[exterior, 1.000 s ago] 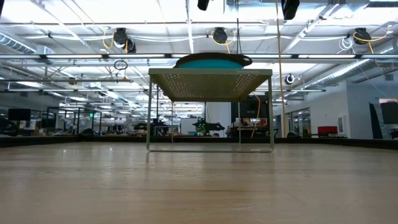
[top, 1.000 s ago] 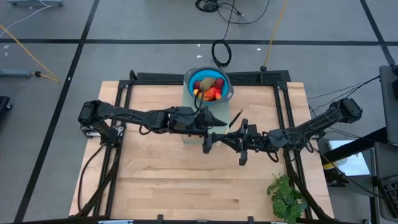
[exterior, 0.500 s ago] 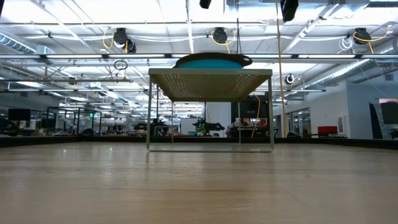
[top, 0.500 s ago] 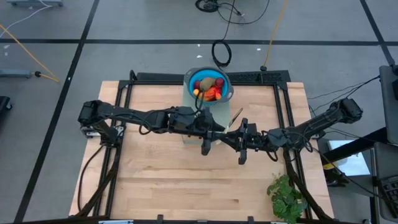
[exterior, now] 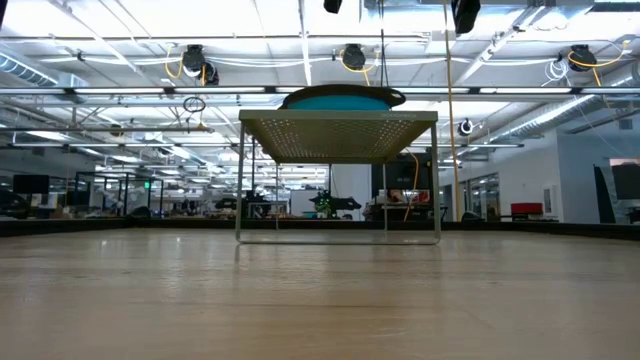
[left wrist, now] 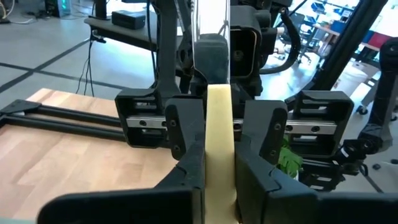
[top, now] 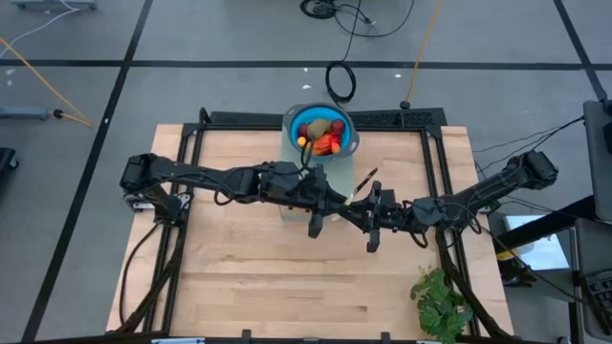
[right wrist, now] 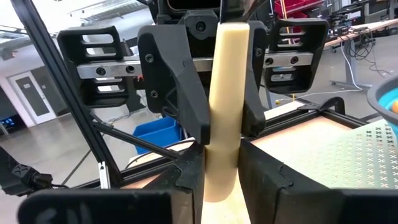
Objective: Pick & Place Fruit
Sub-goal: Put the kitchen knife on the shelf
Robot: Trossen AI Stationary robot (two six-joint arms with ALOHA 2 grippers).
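Both the left gripper (top: 330,203) and right gripper (top: 352,209) pinch the pale knife handle (left wrist: 219,143), fruit (top: 321,136) beyond in the bowl (top: 350,143).

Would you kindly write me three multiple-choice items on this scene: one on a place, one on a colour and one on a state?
1. Where does the fruit lie?
A. in the blue bowl
B. on the bare wood
C. among green leaves

2. What colour is the gripped handle?
A. green
B. blue
C. pale yellow

3. How is the left hand?
A. wide open
B. shut on the handle
C. out of view

Answers:
1 A: the fruit fills the blue bowl on the raised shelf.
2 C: both wrist views show the handle as pale yellow.
3 B: its fingers press the handle's sides, facing the right hand, which clamps it too.
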